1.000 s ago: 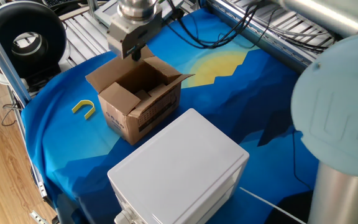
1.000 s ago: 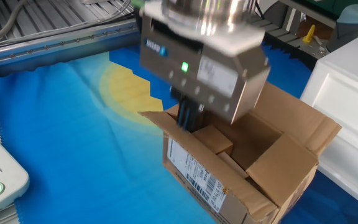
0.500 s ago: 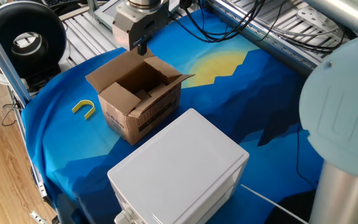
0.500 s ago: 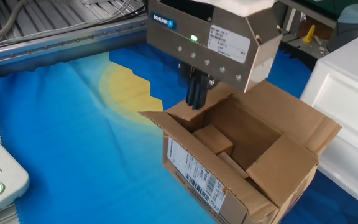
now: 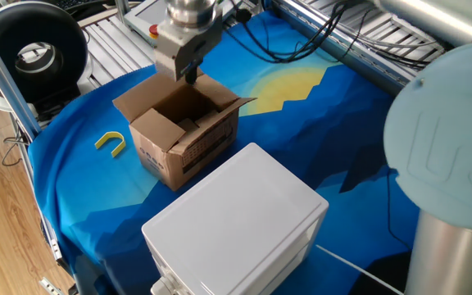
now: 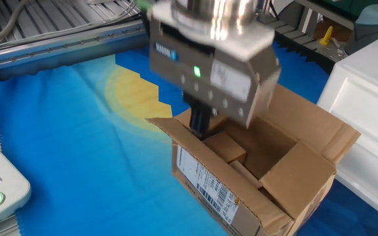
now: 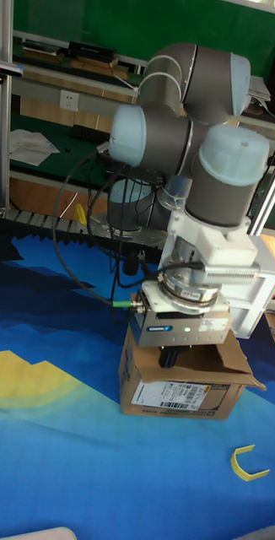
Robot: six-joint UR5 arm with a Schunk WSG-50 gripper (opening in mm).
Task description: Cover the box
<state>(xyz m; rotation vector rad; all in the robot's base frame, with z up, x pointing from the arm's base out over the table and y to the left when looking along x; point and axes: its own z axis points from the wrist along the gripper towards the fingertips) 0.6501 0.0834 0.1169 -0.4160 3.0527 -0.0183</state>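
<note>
Both fixed views are showing us the box (image 5: 188,129) sitting on the blue cloth (image 5: 318,156), near the white plastic box (image 5: 236,221) and with a yellow U-shaped piece (image 5: 111,142) lying apart on its other side. We are looking at a small brown corrugated carton with all four top flaps standing open, a printed label on one wall and black lettering on another. We are judging it light and fairly stiff in the walls, but the flaps are thin and hinged on a crease, so they are likely to spring back when pushed and to bend if pinched hard. Being so light, the carton may slide on the smooth cloth when a flap is pressed sideways. We are thinking the best contact is the free edge of a flap, pushed inward and down across the opening, rather than a grip on the walls. The gripper (image 6: 199,122) is hanging over the rim at one flap's hinge line, dark fingers close together with nothing between them that we can see, tips reaching just inside the opening. Something brown is lying inside the carton; we cannot tell what it is.
</note>
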